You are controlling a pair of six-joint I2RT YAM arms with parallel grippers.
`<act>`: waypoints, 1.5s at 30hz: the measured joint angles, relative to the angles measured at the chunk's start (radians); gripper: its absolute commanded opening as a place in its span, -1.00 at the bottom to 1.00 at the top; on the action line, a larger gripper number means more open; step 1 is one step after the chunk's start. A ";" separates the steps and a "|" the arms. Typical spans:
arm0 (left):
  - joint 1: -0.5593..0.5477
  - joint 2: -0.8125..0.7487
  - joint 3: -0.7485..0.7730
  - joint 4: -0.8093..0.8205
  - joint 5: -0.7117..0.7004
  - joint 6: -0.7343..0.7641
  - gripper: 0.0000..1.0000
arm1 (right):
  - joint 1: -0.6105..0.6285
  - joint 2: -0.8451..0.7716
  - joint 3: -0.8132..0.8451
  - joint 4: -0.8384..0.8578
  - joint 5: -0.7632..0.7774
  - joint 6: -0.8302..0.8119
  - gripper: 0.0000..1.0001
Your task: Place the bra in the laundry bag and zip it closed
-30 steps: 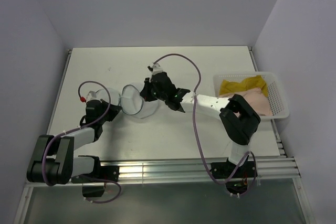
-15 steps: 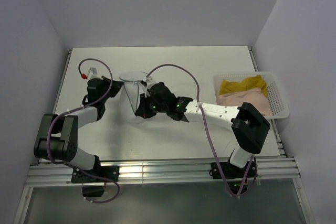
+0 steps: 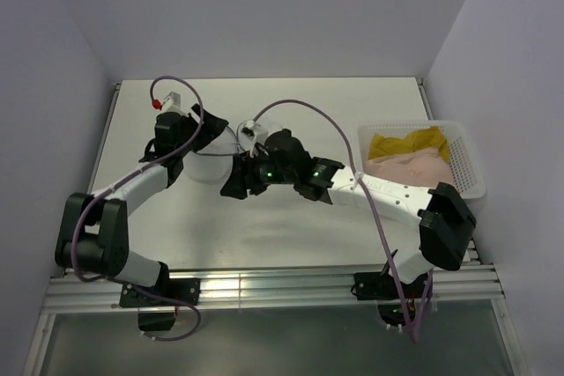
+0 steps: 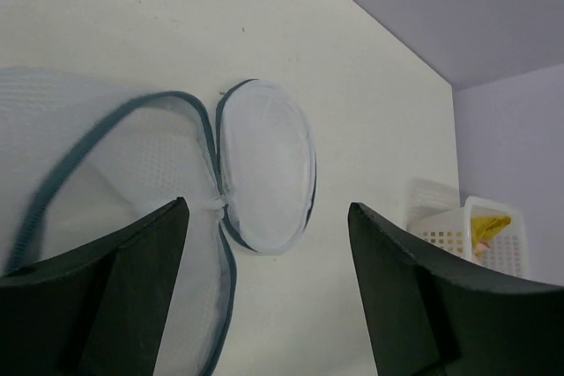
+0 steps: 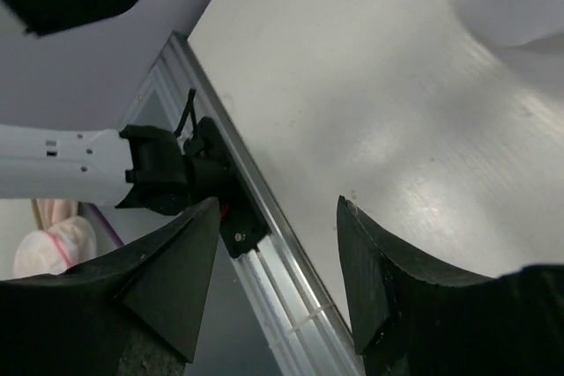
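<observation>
The laundry bag (image 3: 208, 167), white mesh with a dark blue zip rim, lies unzipped on the table between the two arms. In the left wrist view its round lid (image 4: 265, 165) is folded out beside the open body (image 4: 97, 173). My left gripper (image 3: 217, 136) hovers over the bag's far side, open and empty (image 4: 269, 261). My right gripper (image 3: 236, 184) is at the bag's near right side, open and empty (image 5: 278, 257), facing the table's near edge. A pale pink garment (image 3: 412, 166) and a yellow one (image 3: 404, 142) lie in the basket; which is the bra I cannot tell.
The white lattice basket (image 3: 467, 160) sits at the table's right edge, also showing in the left wrist view (image 4: 458, 226). A metal rail (image 5: 264, 217) runs along the near edge, with the left arm's base (image 5: 167, 173) on it. Purple cables loop over both arms.
Both grippers have gone from shut to open and let go of the bag. The left arm swung farther back and right. The right arm shifted slightly toward the near edge.
</observation>
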 measured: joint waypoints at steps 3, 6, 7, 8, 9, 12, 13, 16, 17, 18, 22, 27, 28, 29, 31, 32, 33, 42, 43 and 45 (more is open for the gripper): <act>0.000 -0.114 -0.045 -0.052 -0.050 -0.002 0.58 | -0.053 -0.054 -0.054 0.011 0.022 0.002 0.14; 0.000 -0.276 -0.130 -0.085 -0.110 -0.008 0.57 | -0.114 -0.069 -0.113 0.037 0.059 0.010 0.04; 0.000 -0.330 -0.158 -0.104 -0.128 -0.011 0.58 | -0.138 -0.067 -0.131 0.041 0.074 0.012 0.04; 0.000 -0.387 -0.188 -0.130 -0.150 -0.015 0.58 | -0.161 -0.062 -0.144 0.041 0.092 0.014 0.07; 0.000 -0.442 -0.216 -0.158 -0.171 -0.017 0.59 | -0.193 -0.048 -0.152 0.041 0.113 0.016 0.12; 0.000 -0.597 -0.274 -0.257 -0.224 -0.018 0.55 | -0.264 0.005 -0.151 0.056 0.181 0.019 0.36; 0.000 -0.654 -0.293 -0.285 -0.241 -0.021 0.46 | -0.282 0.023 -0.150 0.062 0.206 0.020 0.49; 0.001 -0.772 -0.362 -0.334 -0.262 -0.028 0.34 | -0.322 0.096 -0.134 0.065 0.291 0.026 0.50; 0.001 -0.793 -0.386 -0.343 -0.262 -0.030 0.31 | -0.329 0.130 -0.118 0.066 0.320 0.031 0.48; 0.001 -0.805 -0.411 -0.351 -0.262 -0.032 0.28 | -0.332 0.158 -0.103 0.069 0.341 0.033 0.45; 0.001 -0.758 -0.494 -0.378 -0.241 -0.051 0.26 | -0.346 0.267 -0.030 0.066 0.415 0.057 0.31; 0.001 -0.666 -0.533 -0.352 -0.225 -0.056 0.32 | -0.364 0.362 0.055 0.062 0.466 0.093 0.28; 0.001 -0.641 -0.533 -0.335 -0.225 -0.058 0.32 | -0.370 0.381 0.073 0.061 0.472 0.101 0.28; 0.001 -0.605 -0.534 -0.309 -0.225 -0.062 0.32 | -0.375 0.398 0.089 0.061 0.473 0.108 0.28; 0.005 -0.550 -0.536 -0.263 -0.225 -0.071 0.31 | -0.384 0.422 0.105 0.063 0.474 0.121 0.27; 0.009 -0.525 -0.540 -0.233 -0.225 -0.074 0.31 | -0.386 0.431 0.107 0.065 0.474 0.128 0.27; 0.015 -0.499 -0.547 -0.202 -0.225 -0.077 0.30 | -0.388 0.437 0.107 0.065 0.473 0.134 0.26; 0.072 -0.303 -0.579 0.051 -0.208 -0.108 -0.02 | -0.401 0.479 0.109 0.073 0.443 0.171 0.17; 0.073 -0.281 -0.578 0.071 -0.208 -0.110 -0.08 | -0.402 0.484 0.113 0.074 0.440 0.174 0.08; 0.073 -0.241 -0.571 0.103 -0.208 -0.115 -0.20 | -0.404 0.499 0.121 0.080 0.433 0.182 -0.03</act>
